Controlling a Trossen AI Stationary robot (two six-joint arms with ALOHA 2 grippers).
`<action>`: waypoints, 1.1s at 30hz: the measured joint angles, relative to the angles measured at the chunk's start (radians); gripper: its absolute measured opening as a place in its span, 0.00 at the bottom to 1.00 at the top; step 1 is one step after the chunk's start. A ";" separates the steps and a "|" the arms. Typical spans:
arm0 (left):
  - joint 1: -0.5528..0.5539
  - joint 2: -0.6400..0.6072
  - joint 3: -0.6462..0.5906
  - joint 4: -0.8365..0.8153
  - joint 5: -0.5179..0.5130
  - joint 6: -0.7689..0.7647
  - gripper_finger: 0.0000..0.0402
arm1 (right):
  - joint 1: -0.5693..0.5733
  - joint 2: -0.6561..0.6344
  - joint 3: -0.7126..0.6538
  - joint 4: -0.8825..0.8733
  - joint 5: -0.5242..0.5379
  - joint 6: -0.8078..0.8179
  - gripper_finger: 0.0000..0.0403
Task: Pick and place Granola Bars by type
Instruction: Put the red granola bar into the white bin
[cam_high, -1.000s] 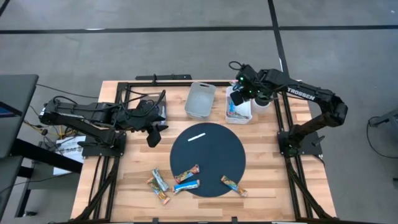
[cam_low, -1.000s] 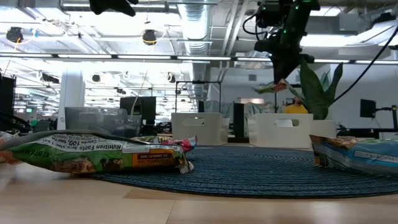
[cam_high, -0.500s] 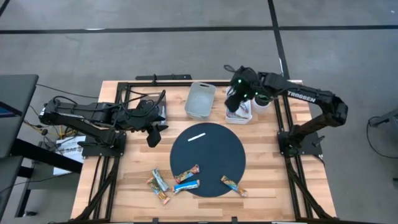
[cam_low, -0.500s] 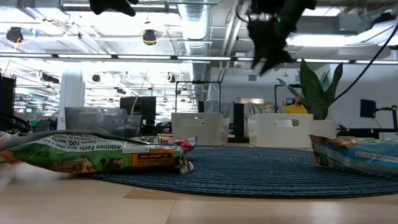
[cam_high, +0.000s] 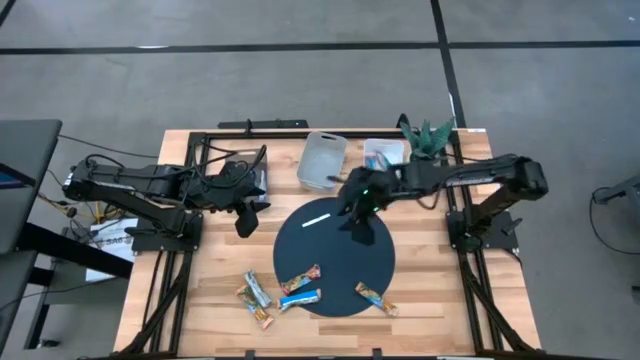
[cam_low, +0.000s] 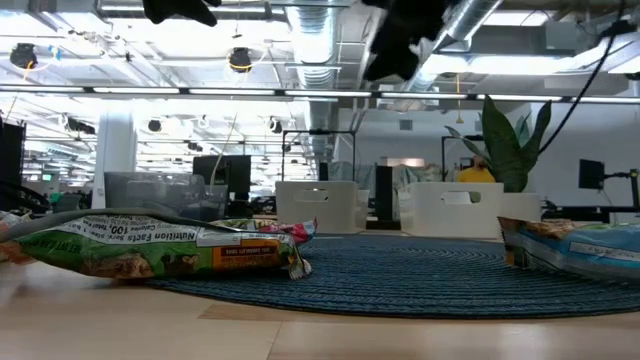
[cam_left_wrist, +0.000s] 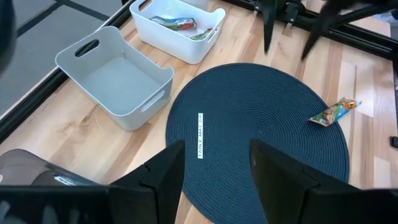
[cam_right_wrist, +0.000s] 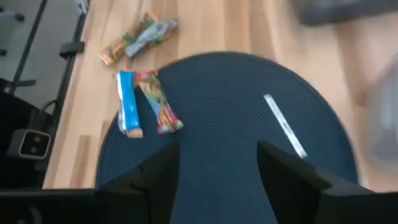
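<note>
Several granola bars lie at the near side: a blue one (cam_high: 300, 298) and a multicoloured one (cam_high: 300, 277) on the near edge of the round dark mat (cam_high: 335, 250), a few more (cam_high: 256, 291) on the wood to its left, and an orange one (cam_high: 376, 298) at the mat's near right. The blue (cam_right_wrist: 127, 102) and multicoloured (cam_right_wrist: 158, 109) bars show in the right wrist view. My right gripper (cam_high: 358, 222) hangs open and empty over the mat's far part. My left gripper (cam_high: 245, 220) is open and empty at the table's left.
A grey bin (cam_high: 322, 160) and a white bin (cam_high: 385, 158) holding bars stand at the far edge. A thin white strip (cam_high: 317, 220) lies on the mat's far left. A plant (cam_high: 428, 135) stands at the far right. Black frame rails run along both sides.
My right gripper has swung from above the white bin toward the table's near and left sides, and now hangs over the mat. The bar that hung from it a second ago is no longer in it. My left arm has kept still.
</note>
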 joint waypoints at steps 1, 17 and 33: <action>0.000 0.000 0.000 -0.004 0.002 0.000 0.42 | 0.018 0.026 0.003 0.020 0.002 -0.001 0.50; 0.000 0.001 0.000 -0.058 0.048 -0.001 0.42 | 0.198 0.333 0.067 0.143 0.005 -0.116 0.43; 0.000 0.001 0.000 -0.059 0.049 -0.001 0.42 | 0.201 0.465 0.127 0.181 0.005 -0.210 0.42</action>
